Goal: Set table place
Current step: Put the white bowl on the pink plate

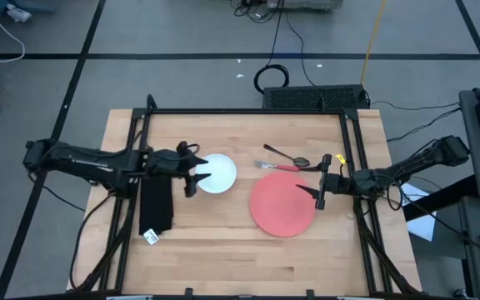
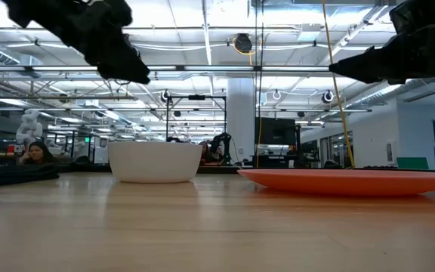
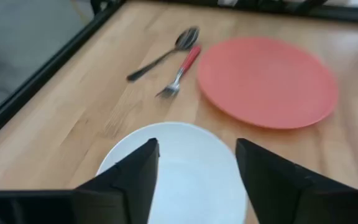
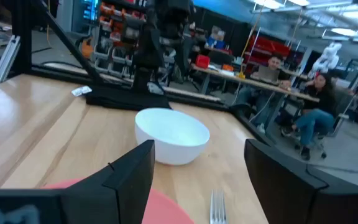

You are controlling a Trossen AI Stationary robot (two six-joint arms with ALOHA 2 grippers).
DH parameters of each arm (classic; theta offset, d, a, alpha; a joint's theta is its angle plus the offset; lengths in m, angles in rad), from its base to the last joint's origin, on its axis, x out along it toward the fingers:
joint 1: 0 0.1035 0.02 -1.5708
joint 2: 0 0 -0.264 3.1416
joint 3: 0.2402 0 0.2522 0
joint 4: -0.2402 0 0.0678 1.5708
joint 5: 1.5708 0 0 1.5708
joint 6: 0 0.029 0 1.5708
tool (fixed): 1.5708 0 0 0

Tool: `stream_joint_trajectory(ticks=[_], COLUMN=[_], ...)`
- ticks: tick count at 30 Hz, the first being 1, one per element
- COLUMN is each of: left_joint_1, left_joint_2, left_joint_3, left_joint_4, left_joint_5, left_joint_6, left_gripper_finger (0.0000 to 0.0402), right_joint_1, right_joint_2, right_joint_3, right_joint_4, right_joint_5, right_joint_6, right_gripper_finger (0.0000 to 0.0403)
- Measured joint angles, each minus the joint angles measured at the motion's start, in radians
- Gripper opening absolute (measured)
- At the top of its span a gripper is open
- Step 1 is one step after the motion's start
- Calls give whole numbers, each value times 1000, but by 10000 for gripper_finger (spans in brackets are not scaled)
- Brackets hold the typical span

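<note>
From the low view we cannot see the cutlery at all; the round coral-red flat plate (image 2: 353, 180) hides whatever lies behind it, and both arms are cut off at the top edge there. In the right wrist view only the tines of the fork show, and the plate is reduced to a sliver under the gripper.

Nearest to us on the light-wood plank surface (image 1: 223, 258) is bare wood. A folded black cloth (image 1: 156, 205) with a small white tag (image 1: 150, 237) at its near end lies on the left side of the surface, partly under the left arm.

The left gripper (image 1: 195, 177) hangs above the surface at the left rim of the white round bowl (image 1: 216, 173), its fingers spread apart and holding nothing; we see the bowl between and beneath them in the left wrist view. The right gripper (image 1: 317, 194) hovers over the right edge of the plate, its fingers likewise parted and empty.

The plate sits right of centre, with the bowl well to its left and slightly farther back. Just beyond the plate lie a red-handled metal fork (image 1: 277, 167) and a dark metal spoon (image 1: 286, 156), close together, the spoon being the farther one.

Beyond the surface, people sit at desks in the room.
</note>
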Motion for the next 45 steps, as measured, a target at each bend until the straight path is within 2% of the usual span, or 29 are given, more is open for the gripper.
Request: stream_joint_trajectory(ticks=[5, 9, 13, 18, 21, 26, 30, 37, 45], left_joint_1=[51, 84, 103, 122, 133, 148, 149, 137, 87], left_joint_2=[126, 173, 181, 184, 185, 190, 244, 443, 583], left_joint_3=[57, 67, 67, 67, 67, 67, 79, 226, 353], left_joint_4=[-38, -33, -35, -62, -66, -67, -101, -215, -332], left_joint_5=[59, 107, 143, 279, 319, 332, 338, 332, 318], left_joint_6=[7, 7, 6, 6, -7, -3, 18, 44, 169], left_gripper_finger=[260, 266, 267, 267, 267, 267, 267, 267, 266], right_joint_1=[2, 3, 3, 3, 3, 3, 3, 3, 3], right_joint_2=[-61, -138, -210, -273, -292, -305, -306, -307, -308], right_joint_3=[0, 0, 0, 0, 0, 0, 0, 0, 0], right_joint_4=[-35, -129, -215, -270, -296, -326, -333, -344, -382], right_joint_5=[-16, -32, -79, -83, -83, -89, -111, -113, -114], right_joint_6=[-1, 43, 50, 50, 52, 89, 102, 117, 129], right_gripper_finger=[237, 213, 158, 64, 12, 7, 2, 1, 0])
